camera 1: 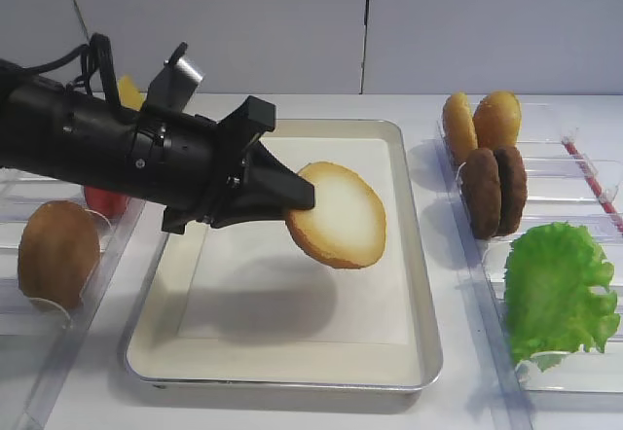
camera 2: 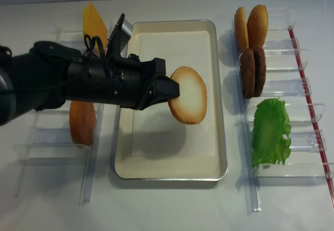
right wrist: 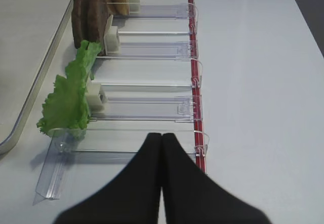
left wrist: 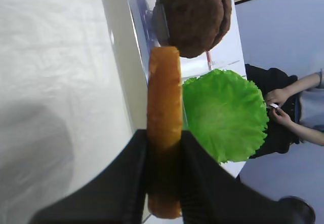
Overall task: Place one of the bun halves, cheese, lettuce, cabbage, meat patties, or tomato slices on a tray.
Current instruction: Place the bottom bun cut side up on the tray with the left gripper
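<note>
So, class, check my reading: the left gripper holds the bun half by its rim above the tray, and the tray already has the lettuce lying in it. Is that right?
Not quite. The left gripper does hold the bun half above the tray, but the lettuce is in the clear rack to the tray's right, as the exterior high view shows.

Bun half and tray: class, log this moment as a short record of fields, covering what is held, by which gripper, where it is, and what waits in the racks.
held item: bun half, on edge, clear of the liner
holder: left gripper, shut on its rim
position: above the tray
tray contents: paper liner only
right gripper: shut, empty, beside the racks
right racks: meat patties, lettuce, orange buns
</note>
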`<state>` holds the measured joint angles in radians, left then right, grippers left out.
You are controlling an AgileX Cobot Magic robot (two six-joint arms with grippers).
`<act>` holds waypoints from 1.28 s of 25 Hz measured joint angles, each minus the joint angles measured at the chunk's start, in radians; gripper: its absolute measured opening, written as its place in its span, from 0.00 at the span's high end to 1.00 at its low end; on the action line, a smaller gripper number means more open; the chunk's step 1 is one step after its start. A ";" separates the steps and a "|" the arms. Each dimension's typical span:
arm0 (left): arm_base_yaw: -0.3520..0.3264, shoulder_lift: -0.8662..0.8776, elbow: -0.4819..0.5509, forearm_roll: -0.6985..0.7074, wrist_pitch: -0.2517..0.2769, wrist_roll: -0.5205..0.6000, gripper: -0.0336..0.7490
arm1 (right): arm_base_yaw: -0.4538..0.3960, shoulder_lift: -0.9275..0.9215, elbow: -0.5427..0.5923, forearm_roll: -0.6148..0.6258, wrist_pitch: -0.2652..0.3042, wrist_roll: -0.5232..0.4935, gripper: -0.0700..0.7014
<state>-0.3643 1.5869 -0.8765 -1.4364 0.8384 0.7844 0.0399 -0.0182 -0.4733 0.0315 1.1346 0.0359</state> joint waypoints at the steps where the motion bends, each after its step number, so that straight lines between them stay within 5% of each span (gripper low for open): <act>1: 0.002 0.012 0.000 -0.006 0.010 0.007 0.77 | 0.000 0.000 0.000 0.000 0.000 0.000 0.95; 18: 0.069 0.104 0.000 0.063 0.082 -0.032 0.77 | 0.000 0.000 0.000 0.000 0.000 0.000 0.95; 32: 0.069 0.106 0.000 0.048 0.048 -0.024 0.77 | 0.000 0.000 0.000 0.000 0.000 0.000 0.95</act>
<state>-0.2949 1.6926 -0.8765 -1.3886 0.8867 0.7606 0.0399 -0.0182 -0.4733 0.0315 1.1346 0.0359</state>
